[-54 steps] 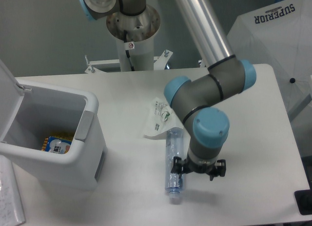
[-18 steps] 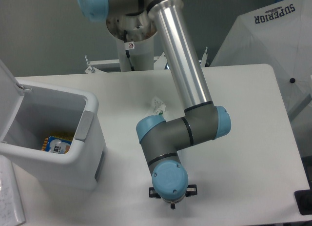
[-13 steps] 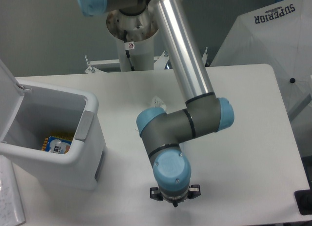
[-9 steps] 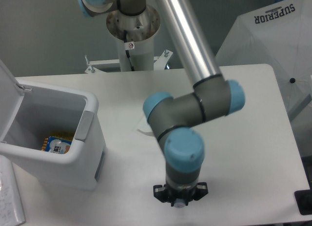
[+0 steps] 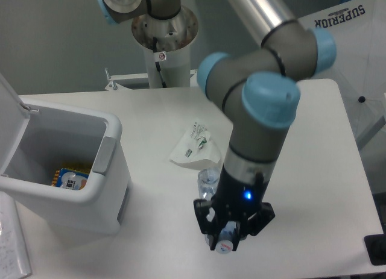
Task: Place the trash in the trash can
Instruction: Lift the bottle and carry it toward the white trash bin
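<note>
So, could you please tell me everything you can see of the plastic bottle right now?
The plastic bottle is clear, bluish and crumpled-looking. Most of it is hidden behind the arm; only an upper stretch shows left of the wrist, beside the white wrapper, and a white cap end with a red mark pokes out below the gripper. It seems to be held in the jaws and lifted off the table, though the contact itself is hidden.

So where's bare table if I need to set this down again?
Bare table lies right of the arm, out to the far edge, and behind the wrapper. There's also a wide bare stretch between the trash can and the gripper, holding the bottle.
</note>
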Tool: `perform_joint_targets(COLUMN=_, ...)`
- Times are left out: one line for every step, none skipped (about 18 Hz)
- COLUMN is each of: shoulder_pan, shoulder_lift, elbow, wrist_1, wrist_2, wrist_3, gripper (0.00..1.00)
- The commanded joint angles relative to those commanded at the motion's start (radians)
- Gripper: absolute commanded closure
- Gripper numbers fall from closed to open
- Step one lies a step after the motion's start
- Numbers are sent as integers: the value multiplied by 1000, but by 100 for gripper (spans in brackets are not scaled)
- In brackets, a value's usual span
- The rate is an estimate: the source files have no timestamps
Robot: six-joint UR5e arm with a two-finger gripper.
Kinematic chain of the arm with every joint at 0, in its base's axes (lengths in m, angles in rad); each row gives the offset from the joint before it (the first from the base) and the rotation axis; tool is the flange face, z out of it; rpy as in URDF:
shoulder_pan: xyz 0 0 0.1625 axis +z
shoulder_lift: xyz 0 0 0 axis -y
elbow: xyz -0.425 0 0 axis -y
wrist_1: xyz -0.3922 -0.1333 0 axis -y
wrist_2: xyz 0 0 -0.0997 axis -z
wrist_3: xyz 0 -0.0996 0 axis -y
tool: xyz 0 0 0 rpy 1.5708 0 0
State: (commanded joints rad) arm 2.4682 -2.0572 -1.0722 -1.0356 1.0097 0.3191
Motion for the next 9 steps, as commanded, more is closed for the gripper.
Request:
perform_joint_targets(shoulder_pan=0, shoulder_lift=8, elbow=-2, wrist_1=21, wrist_2=-29, wrist_3=2, gripper=100)
perform_joint_targets(shoulder_pan=0, shoulder_lift=15, elbow=-2, wrist_1=43, wrist_2=-60, wrist_3=0, gripper=100)
perform_joint_targets(shoulder_pan=0, shoulder_lift=26, elbow=-2, wrist_1=63, wrist_2=-94, wrist_3=0, gripper=100)
perform_joint_targets(shoulder_pan=0, shoulder_lift=37, elbow=-3, wrist_1=75, wrist_2=-124, wrist_3=0, gripper=100)
perform_joint_targets(shoulder_pan=0, shoulder_lift=43, elbow=-3, wrist_1=84, wrist_2=-155, wrist_3=0, gripper=100)
perform_joint_targets(shoulder_pan=-2, shoulder_lift=45, elbow=-3, wrist_1=91, wrist_2=-189, wrist_3=0, gripper=100)
perform_joint_targets(shoulder_pan=-2, shoulder_lift=45, elbow=-3, wrist_1=97, wrist_2=-221, wrist_3=-2, gripper=100)
perform_joint_targets(shoulder_pan=-2, shoulder_lift=51, elbow=-3, wrist_1=100, wrist_2=-244, wrist_3=-3, gripper=100)
perform_joint_targets(shoulder_pan=-3, shoulder_lift=66, elbow=-3, wrist_1=103, wrist_2=-262, wrist_3=-5, gripper=100)
